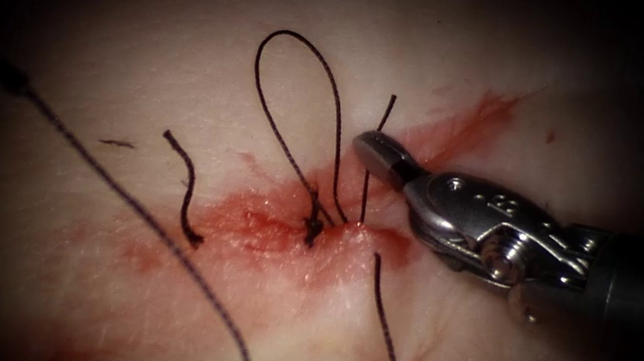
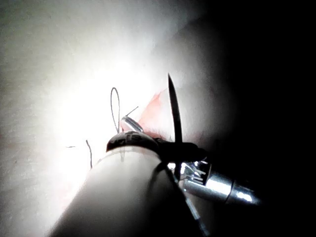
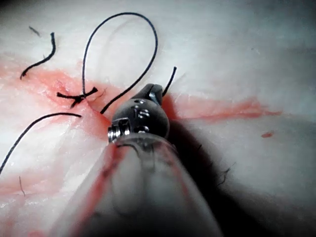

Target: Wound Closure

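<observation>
Beside glossy cut [image 1: 305, 230], looped thread [image 1: 299, 107]

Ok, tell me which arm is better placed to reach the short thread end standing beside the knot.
Right, probably. The right tool sits beside the thread end, jaws shut on it, near the knot.

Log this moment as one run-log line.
right hand: shut, holds short thread end, right of cut | thread: loop above knot | cut end: left of knot | tissue: red fluid along cut

right tool [image 1: 371, 147] – jaws closed on short thread end | thread [image 1: 299, 107] looped on tissue [image 1: 144, 46]
</observation>
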Motion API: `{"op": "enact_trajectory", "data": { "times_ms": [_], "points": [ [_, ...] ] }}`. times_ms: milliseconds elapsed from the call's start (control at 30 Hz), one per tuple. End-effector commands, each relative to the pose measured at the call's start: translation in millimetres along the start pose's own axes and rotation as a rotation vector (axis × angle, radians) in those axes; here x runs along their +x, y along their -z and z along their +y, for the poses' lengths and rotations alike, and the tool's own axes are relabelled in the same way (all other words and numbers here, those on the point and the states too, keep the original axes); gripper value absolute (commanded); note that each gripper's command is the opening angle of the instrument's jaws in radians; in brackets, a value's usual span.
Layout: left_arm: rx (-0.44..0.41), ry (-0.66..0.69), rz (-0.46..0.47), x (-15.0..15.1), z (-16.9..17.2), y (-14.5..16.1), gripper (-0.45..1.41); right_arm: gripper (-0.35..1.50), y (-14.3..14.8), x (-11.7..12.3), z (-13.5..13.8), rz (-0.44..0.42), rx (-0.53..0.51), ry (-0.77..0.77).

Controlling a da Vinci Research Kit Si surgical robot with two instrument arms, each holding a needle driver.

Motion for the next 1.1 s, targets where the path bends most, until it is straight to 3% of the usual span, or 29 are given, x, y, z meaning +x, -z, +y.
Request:
{"op": "enact_trajectory", "data": {
  "times_ms": [33,100,133,167,200,267,333,367,467,533,667,767,800,900,1100],
  "points": [
    [-0.002,-0.029,0.000,0.1,-0.5,-0.5,-0.45,-0.35,0.6,1.7,0.1,0.059,0.069,-0.009],
    [-0.002,-0.064,0.000,0.1,-0.6,-0.5,-0.45,-0.26,2.1,4.4,0.2,0.143,0.191,0.013],
    [-0.002,-0.076,0.001,0.1,-0.6,-0.5,-0.45,-0.01,2.9,5.5,0.2,0.176,0.249,0.004],
    [0.005,-0.095,-0.005,0.1,-0.7,-0.5,-0.45,0.44,4.9,8.5,0.1,0.242,0.349,-0.023],
    [0.012,-0.102,-0.010,0.1,-0.9,-0.4,-0.45,0.59,5.8,9.7,0.1,0.263,0.380,-0.035],
    [0.029,-0.110,-0.021,0.1,-1.2,-0.3,-0.45,0.51,8.4,11.6,-0.1,0.282,0.415,-0.122],
    [0.041,-0.115,-0.029,0.0,-1.6,-0.2,-0.45,0.11,10.9,12.4,-0.6,0.266,0.438,-0.151],
    [0.045,-0.118,-0.034,-0.1,-1.9,-0.2,-0.45,-0.05,12.4,12.5,-1.0,0.244,0.477,-0.074],
    [0.048,-0.125,-0.049,-0.5,-2.7,-0.6,-0.45,-0.05,14.7,11.6,-1.9,0.233,0.618,0.339],
    [0.044,-0.127,-0.053,-0.9,-3.0,-1.1,-0.45,-0.06,15.1,10.8,-2.4,0.226,0.675,0.468],
    [0.031,-0.122,-0.074,-1.5,-3.3,-1.7,-0.45,-0.16,15.0,8.4,-2.9,0.311,0.762,0.702],
    [0.024,-0.121,-0.086,-1.8,-3.2,-2.0,-0.45,0.04,14.1,6.4,-3.2,0.341,0.668,0.842],
    [0.022,-0.120,-0.089,-1.8,-3.2,-2.1,-0.45,0.21,13.5,5.8,-3.2,0.353,0.627,0.894],
    [0.015,-0.120,-0.101,-1.9,-3.1,-2.1,-0.45,0.94,11.3,4.9,-3.3,0.378,0.581,1.008],
    [0.013,-0.115,-0.104,-1.9,-3.1,-2.1,-0.45,1.03,9.3,3.7,-3.3,0.389,0.552,1.251]
  ]
}}
